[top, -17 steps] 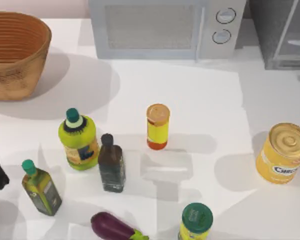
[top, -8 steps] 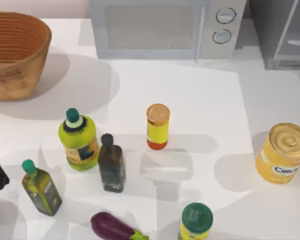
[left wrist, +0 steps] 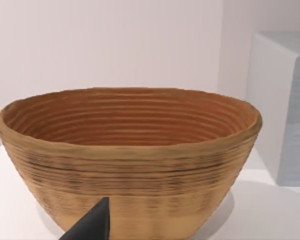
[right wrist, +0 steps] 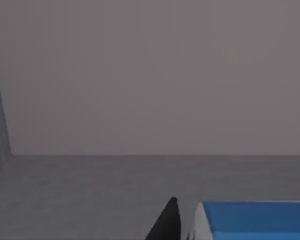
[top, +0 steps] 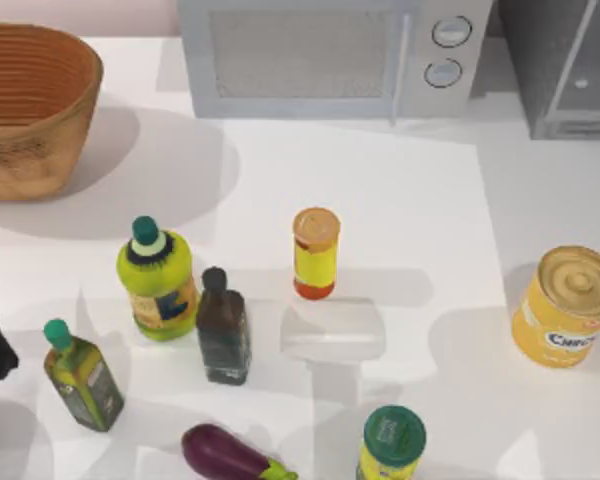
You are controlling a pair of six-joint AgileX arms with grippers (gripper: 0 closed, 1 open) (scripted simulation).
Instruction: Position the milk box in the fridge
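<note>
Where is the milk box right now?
The right wrist view shows the milk box, its blue top visible, beside the right claw's finger over a dark grey floor with grey walls around, apparently inside the fridge at the table's far right corner.

— How many bottles stand on the white table (top: 400, 190)?
— Three: a round yellow-green bottle (top: 157, 279), a dark brown square bottle (top: 223, 328), a green olive-oil bottle (top: 82, 378).
— And cans?
— One big yellow tin can (top: 567, 306), plus two slim yellow canisters — orange-lidded (top: 315, 253) and green-lidded (top: 392, 444).
— Anything else?
— One woven basket (top: 30, 105), one purple eggplant (top: 225, 454), one light grey microwave (top: 330, 55), one dark grey fridge (top: 565, 65), one blue-topped milk box (right wrist: 255, 220).
</note>
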